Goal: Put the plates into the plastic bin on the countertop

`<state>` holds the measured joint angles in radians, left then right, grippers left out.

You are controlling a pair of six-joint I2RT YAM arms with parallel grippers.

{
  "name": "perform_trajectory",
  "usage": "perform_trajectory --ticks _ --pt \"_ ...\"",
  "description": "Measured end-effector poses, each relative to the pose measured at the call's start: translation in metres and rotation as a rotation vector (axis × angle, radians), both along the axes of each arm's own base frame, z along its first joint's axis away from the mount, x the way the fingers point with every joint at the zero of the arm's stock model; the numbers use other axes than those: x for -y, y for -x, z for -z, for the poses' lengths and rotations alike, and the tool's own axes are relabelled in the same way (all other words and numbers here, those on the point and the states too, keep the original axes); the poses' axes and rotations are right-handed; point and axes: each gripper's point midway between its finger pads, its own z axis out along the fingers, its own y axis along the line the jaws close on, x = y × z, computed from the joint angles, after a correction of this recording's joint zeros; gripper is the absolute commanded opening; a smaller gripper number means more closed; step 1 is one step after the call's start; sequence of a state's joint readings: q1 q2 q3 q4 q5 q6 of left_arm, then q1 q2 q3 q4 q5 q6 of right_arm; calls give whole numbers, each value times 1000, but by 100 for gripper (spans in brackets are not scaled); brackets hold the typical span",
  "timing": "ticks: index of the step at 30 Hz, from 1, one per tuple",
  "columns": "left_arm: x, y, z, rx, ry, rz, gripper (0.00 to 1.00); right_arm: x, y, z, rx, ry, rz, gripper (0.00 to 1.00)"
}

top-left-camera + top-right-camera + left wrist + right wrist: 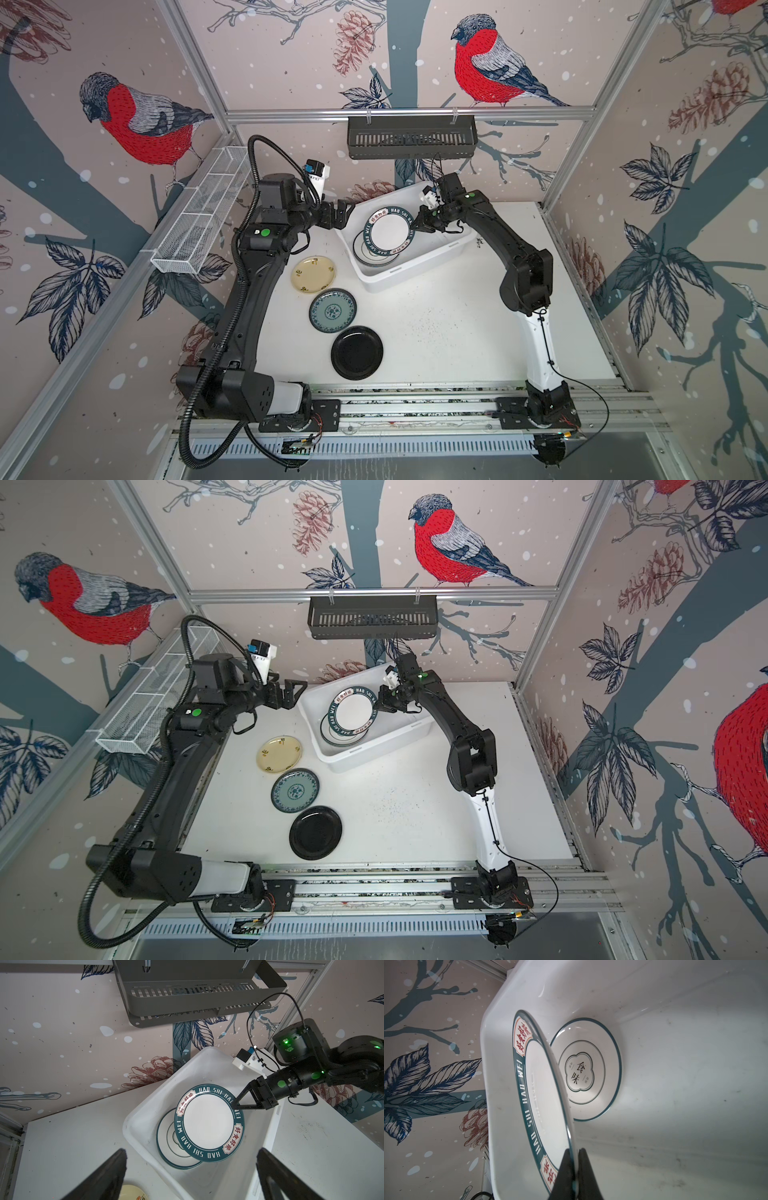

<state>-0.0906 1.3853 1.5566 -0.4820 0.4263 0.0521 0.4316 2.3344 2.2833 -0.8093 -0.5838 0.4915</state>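
Observation:
My right gripper (415,226) (574,1159) is shut on the rim of a white plate with a dark-green lettered rim (389,232) (208,1124). It holds that plate tilted inside the white plastic bin (419,266) (374,746). Beneath it, on the bin floor, lies a white emblem plate (583,1070) (172,1147). My left gripper (343,214) (191,1152) hovers open and empty at the bin's left rim. On the countertop (436,332), a pale yellow plate (312,274), a teal floral plate (332,311) and a glossy black plate (356,352) lie in a row.
A black slotted basket (411,137) hangs on the back rail above the bin. A white wire-mesh basket (203,216) runs along the left wall beside my left arm. Aluminium rails (415,403) edge the front of the countertop.

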Motion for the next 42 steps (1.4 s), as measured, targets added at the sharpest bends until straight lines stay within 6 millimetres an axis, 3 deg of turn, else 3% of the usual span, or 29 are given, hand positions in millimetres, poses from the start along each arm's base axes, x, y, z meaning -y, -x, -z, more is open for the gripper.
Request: perform_trajectory --ticks 9,22,38,42 --pt "-5 -7 8 -22 0 -13 96 -6 -15 35 -10 14 16 2" --pt "-5 -17 22 -67 23 -11 96 -17 -24 67 -40 12 39 3" --pt "-5 -22 23 -69 36 -4 96 -25 -30 89 -74 -30 40 8" --pt "-5 -24 21 -60 42 -6 96 -27 -31 92 -84 -45 45 13"
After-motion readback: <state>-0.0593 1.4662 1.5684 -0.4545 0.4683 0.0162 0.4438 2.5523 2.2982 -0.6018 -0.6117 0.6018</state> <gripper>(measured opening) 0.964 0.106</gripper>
